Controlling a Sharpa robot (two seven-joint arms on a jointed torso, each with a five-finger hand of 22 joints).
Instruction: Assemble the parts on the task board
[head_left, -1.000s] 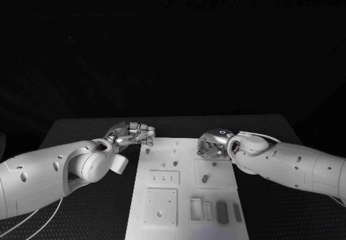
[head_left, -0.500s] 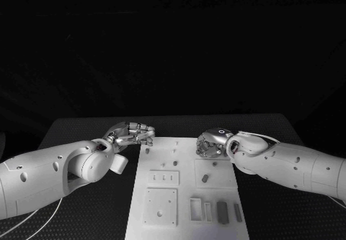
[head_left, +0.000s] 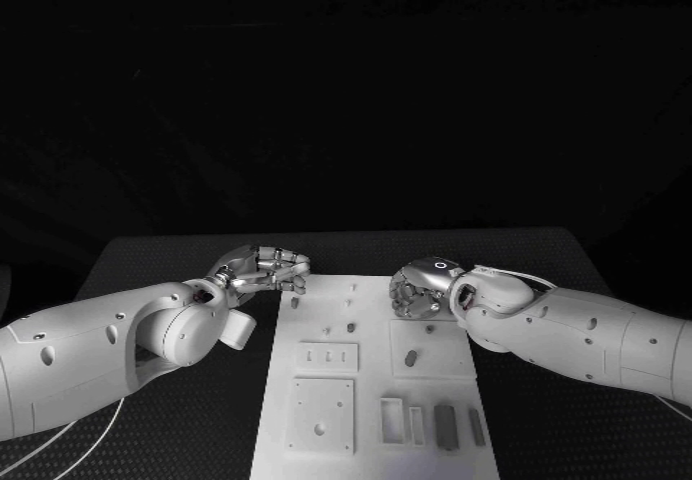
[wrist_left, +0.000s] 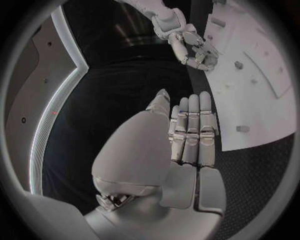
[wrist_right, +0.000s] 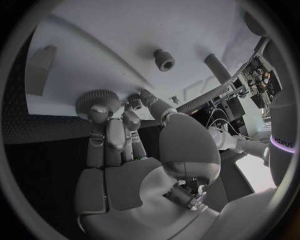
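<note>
Fingers of the right hand pinch a round toothed gear at the white board. Left hand hovers beside the board's far corner, fingers curled on nothing. Grey pegs sit in the board's near slots.

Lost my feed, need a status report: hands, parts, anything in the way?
Left hand off the task board, fingers curled, holding nothing. Right hand fingertips on a gear at the board's far edge. No obstruction seen.

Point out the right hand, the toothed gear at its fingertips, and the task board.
right hand (head_left: 418, 291), head view, on the middle of the hand.
toothed gear (wrist_right: 97, 102), right wrist view, on its toothed rim.
task board (head_left: 369, 345), head view, on a bare stretch of plate.
</note>
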